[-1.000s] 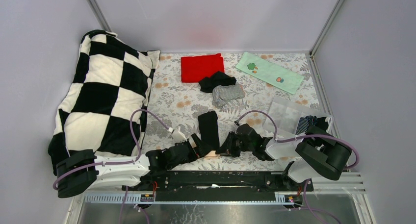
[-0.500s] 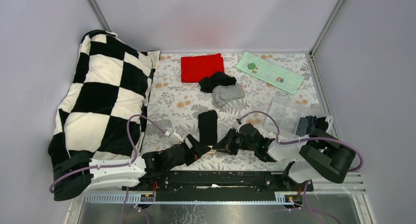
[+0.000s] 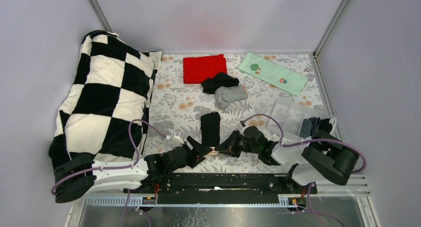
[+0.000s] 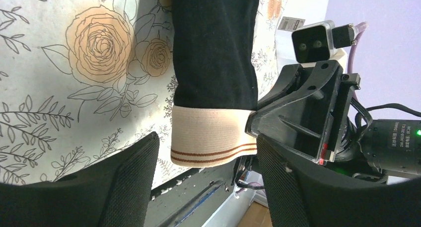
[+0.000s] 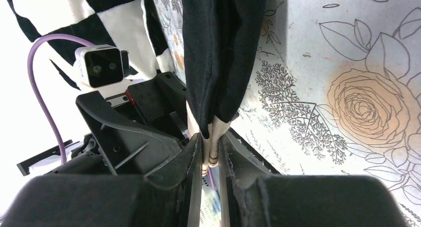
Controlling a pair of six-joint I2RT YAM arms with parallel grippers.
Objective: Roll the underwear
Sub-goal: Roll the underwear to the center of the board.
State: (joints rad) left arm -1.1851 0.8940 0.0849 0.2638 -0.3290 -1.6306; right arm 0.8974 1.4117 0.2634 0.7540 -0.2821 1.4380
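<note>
The left gripper (image 4: 207, 146) has drawn back slightly and narrowed around the waistband of the black underwear (image 4: 213, 48).

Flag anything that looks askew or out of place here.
A black brief and a striped brief lie crumpled in a heap, the black one overlapping the red cloth. The folded brief lies straight, its waistband pinched in the right gripper.

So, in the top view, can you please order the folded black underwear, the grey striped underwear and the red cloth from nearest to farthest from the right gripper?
Counting from the right gripper:
1. the folded black underwear: its near end is pinched in the jaws.
2. the grey striped underwear: mid-table, farther back.
3. the red cloth: at the far edge.
</note>
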